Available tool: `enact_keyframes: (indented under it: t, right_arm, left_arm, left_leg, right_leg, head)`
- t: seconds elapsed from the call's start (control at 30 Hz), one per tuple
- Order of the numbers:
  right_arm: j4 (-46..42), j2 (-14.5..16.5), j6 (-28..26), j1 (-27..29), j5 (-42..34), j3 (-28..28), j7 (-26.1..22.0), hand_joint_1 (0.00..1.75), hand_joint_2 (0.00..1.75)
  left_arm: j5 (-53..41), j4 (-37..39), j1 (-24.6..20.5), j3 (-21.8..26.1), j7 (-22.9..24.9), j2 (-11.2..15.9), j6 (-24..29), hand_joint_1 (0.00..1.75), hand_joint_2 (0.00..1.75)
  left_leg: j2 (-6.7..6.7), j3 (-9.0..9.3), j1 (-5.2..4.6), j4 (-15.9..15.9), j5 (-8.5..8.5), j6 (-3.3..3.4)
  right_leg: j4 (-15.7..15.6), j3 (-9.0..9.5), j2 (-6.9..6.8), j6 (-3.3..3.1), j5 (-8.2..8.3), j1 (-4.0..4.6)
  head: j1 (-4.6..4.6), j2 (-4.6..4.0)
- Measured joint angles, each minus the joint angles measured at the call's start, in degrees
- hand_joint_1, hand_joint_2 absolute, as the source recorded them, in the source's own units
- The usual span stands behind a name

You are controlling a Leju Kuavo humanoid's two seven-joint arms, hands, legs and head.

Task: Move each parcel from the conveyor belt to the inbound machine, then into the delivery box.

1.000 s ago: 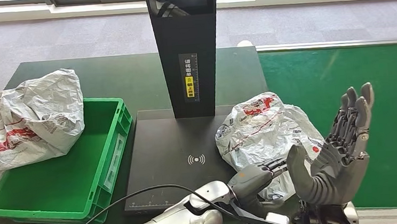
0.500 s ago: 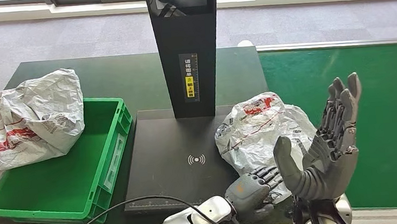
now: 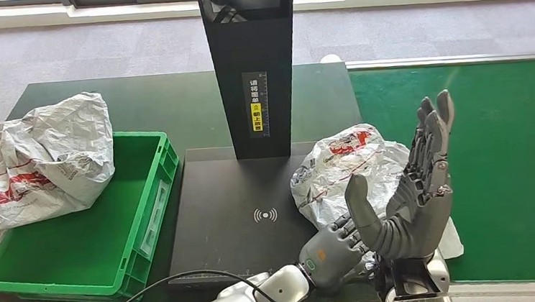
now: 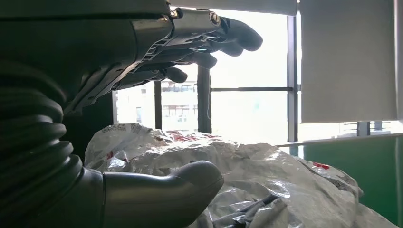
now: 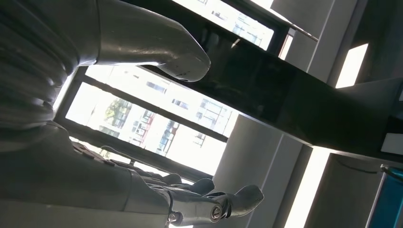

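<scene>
While the right hand [image 3: 412, 197] stands upright with palm facing left, its fingers are straight and spread and its thumb juts out, holding nothing; it rises at the near right edge of a crumpled white parcel [image 3: 345, 170] with red print. Just left of it, the left hand [image 3: 330, 247] reaches in low at the parcel's near edge, fingers apart; in the left wrist view its fingers [image 4: 209, 42] arch above the plastic and its thumb [image 4: 161, 187] lies beneath, with a gap between, so nothing is gripped. That parcel lies half on the black scanner plate [image 3: 233, 204] and half on the green belt [image 3: 510, 153], which stretches away to the parcel's right. Behind the parcel and to its left, a black post [image 3: 251, 66] with a yellow label rises from the plate. Left of the plate sits a green crate [image 3: 77, 245], and a second crumpled parcel [image 3: 35, 166] droops over the crate's far left rim, well apart from the first parcel.
</scene>
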Motion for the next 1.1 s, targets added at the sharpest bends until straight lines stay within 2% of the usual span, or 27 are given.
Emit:
enact_keyframes:
  t: [0.1, 0.2, 0.33, 0.47, 0.63, 0.77, 0.83, 1.0, 1.1]
  right_arm:
    - [0.95, -0.01, 0.21, -0.57, -0.72, 0.26, 0.0, 0.0, 1.75]
    - [1.54, -0.04, 1.11, -0.94, -1.15, 0.61, 0.0, 0.0, 1.75]
    - [1.76, -0.07, 3.22, -0.99, -1.14, 0.63, 0.0, 0.0, 1.75]
    - [1.79, -0.07, 5.05, -1.02, -0.71, 0.63, 0.0, 0.0, 1.75]
    - [1.84, -0.07, 6.72, -1.37, -0.04, 0.63, 0.0, 0.0, 1.75]
    - [2.35, -0.07, 6.57, -2.27, -0.3, 0.63, 0.01, 0.0, 1.75]
    - [2.78, -0.1, 5.83, -2.63, -0.57, 0.63, 0.01, 0.0, 1.75]
    - [3.3, -0.45, 4.03, -2.66, -0.96, 0.64, 0.0, 0.0, 1.75]
    - [3.39, -0.61, 3.92, -2.63, -0.95, 0.65, 0.0, 0.0, 1.75]
  left_arm:
    - [6.34, 0.32, -0.07, -0.29, -1.47, 0.0, -4.34, 0.0, 1.75]
    - [13.87, 0.43, -0.34, -1.11, -3.39, -0.01, -12.95, 0.0, 1.75]
    - [19.42, 0.22, -1.12, -2.64, -4.58, -0.02, -23.84, 0.0, 1.75]
    - [21.89, -0.14, -2.26, -3.89, -4.75, -0.02, -30.83, 0.0, 1.75]
    - [22.11, -0.39, -5.71, -6.18, -2.37, -0.01, -42.83, 0.0, 1.75]
    - [20.44, -0.54, -8.36, -7.53, -1.12, 0.0, -48.43, 1.75, 1.75]
    - [20.1, -0.58, -9.26, -7.71, -1.41, 0.0, -47.49, 1.75, 1.75]
    - [21.98, -0.28, -10.63, -7.48, -1.77, 0.0, -37.05, 1.75, 1.75]
    - [22.25, 0.09, -11.23, -7.4, -2.07, 0.0, -36.01, 1.75, 1.75]
  left_leg:
    - [0.0, 0.0, 0.0, 0.0, 0.0, 0.0]
    - [-0.01, 0.0, 0.0, 0.0, 0.0, 0.0]
    - [0.0, 0.0, 0.0, 0.0, 0.01, 0.0]
    - [-0.01, 0.0, 0.0, 0.0, 0.01, 0.0]
    - [-0.06, 0.09, 0.01, 0.0, 0.01, 0.0]
    - [0.0, 0.18, 0.01, 0.0, 0.01, 0.0]
    - [0.03, 0.2, 0.01, 0.0, 0.04, 0.02]
    - [0.02, 0.16, 0.01, 0.0, 0.19, 0.0]
    - [-0.01, 0.14, 0.01, 0.0, 0.24, -0.02]
  right_leg:
    - [0.0, -0.01, 0.0, 0.0, 0.0, 0.0]
    - [0.0, -0.02, -0.01, 0.0, 0.0, 0.0]
    - [0.0, -0.02, 0.0, 0.0, 0.0, 0.0]
    - [0.0, -0.02, 0.0, 0.0, 0.0, 0.0]
    - [0.0, 0.11, -0.05, 0.0, -0.01, 0.01]
    - [-0.01, 0.17, -0.01, 0.01, 0.0, 0.01]
    - [-0.02, 0.18, 0.0, 0.03, 0.03, 0.0]
    - [0.0, 0.13, -0.01, 0.03, 0.13, 0.0]
    - [0.01, 0.12, -0.02, 0.03, 0.14, 0.01]
  head:
    - [0.0, 0.0]
    - [0.0, 0.0]
    - [0.0, 0.0]
    - [0.0, 0.0]
    - [-0.01, 0.0]
    - [-0.01, 0.0]
    - [0.0, 0.0]
    - [0.0, 0.0]
    - [0.0, 0.0]
